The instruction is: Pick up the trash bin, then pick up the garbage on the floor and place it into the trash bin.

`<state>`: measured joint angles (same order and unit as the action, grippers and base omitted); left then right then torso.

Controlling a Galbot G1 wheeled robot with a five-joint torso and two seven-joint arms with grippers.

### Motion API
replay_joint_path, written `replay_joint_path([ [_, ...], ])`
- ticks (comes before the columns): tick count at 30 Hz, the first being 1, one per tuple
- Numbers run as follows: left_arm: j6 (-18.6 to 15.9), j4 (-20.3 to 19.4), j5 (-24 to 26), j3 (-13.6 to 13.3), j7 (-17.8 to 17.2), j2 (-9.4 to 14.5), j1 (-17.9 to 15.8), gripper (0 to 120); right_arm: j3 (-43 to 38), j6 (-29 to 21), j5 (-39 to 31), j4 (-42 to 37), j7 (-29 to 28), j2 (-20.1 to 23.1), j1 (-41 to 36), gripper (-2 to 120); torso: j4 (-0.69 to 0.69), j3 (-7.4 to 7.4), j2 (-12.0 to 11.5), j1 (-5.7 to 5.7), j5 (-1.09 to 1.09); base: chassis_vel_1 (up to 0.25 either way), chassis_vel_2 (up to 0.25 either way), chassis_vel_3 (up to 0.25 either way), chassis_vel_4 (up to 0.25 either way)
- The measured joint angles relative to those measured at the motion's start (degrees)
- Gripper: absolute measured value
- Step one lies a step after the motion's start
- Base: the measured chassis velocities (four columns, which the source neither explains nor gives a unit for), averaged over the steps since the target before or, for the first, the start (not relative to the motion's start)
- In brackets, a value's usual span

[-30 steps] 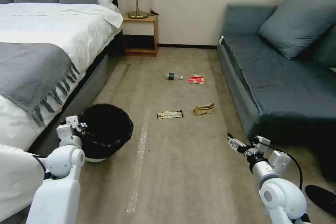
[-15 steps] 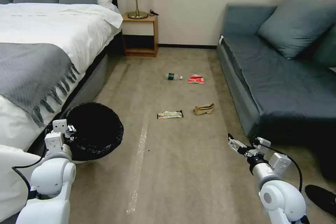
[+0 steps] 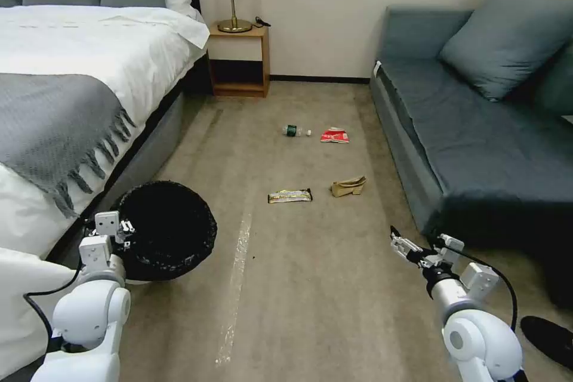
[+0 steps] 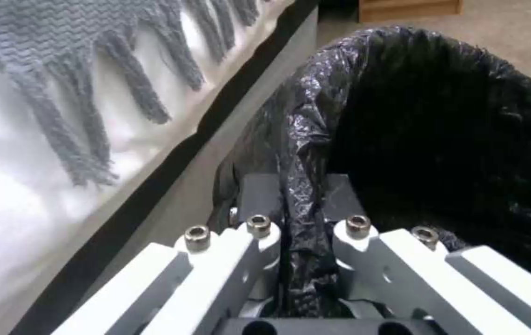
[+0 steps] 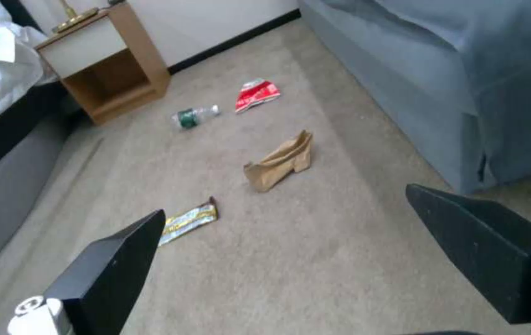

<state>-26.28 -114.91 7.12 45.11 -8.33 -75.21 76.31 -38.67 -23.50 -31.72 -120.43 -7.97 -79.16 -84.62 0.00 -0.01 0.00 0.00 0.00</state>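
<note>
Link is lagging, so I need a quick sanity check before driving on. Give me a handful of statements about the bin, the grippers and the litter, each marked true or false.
1. The left gripper is clamped on the bagged rim of the trash bin. True.
2. The right gripper holds the snack wrapper. False: its fingers are spread and empty, and the wrapper lies on the carpet.
3. Four litter pieces lie on the floor: wrapper, bottle, red-white packet and brown paper bag. True.
4. The bottle is already in the bin. False: it lies on the carpet beside the packet.
5. The bin is next to the sofa. False: it is beside the bed.
</note>
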Motion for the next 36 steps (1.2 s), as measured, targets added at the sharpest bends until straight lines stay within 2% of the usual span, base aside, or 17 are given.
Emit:
replay_joint_path([
  [12,0.44,0.09,0.09,-0.13,0.19,-0.02,0.0,4,0.18,0.14,0.15,-0.04,0.18,-0.33,-0.21,100,-0.01,0.02,0.0,0.0,0.0,-0.13,0.123,0.139,-0.13],
  [25,1.76,2.98,0.31,0.44,0.72,-0.08,-1.27,4,-0.01,0.56,0.79,1.02,0.52,-0.87,-0.32,100,0.0,0.01,0.0,0.0,0.0,-0.101,0.122,0.11,-0.115],
  [36,2.29,4.03,0.45,-0.16,1.03,-0.13,-2.12,4,0.7,0.62,1.55,2.46,0.69,-1.74,0.5,100,0.0,0.01,0.0,0.0,0.0,-0.131,0.128,0.132,-0.132],
])
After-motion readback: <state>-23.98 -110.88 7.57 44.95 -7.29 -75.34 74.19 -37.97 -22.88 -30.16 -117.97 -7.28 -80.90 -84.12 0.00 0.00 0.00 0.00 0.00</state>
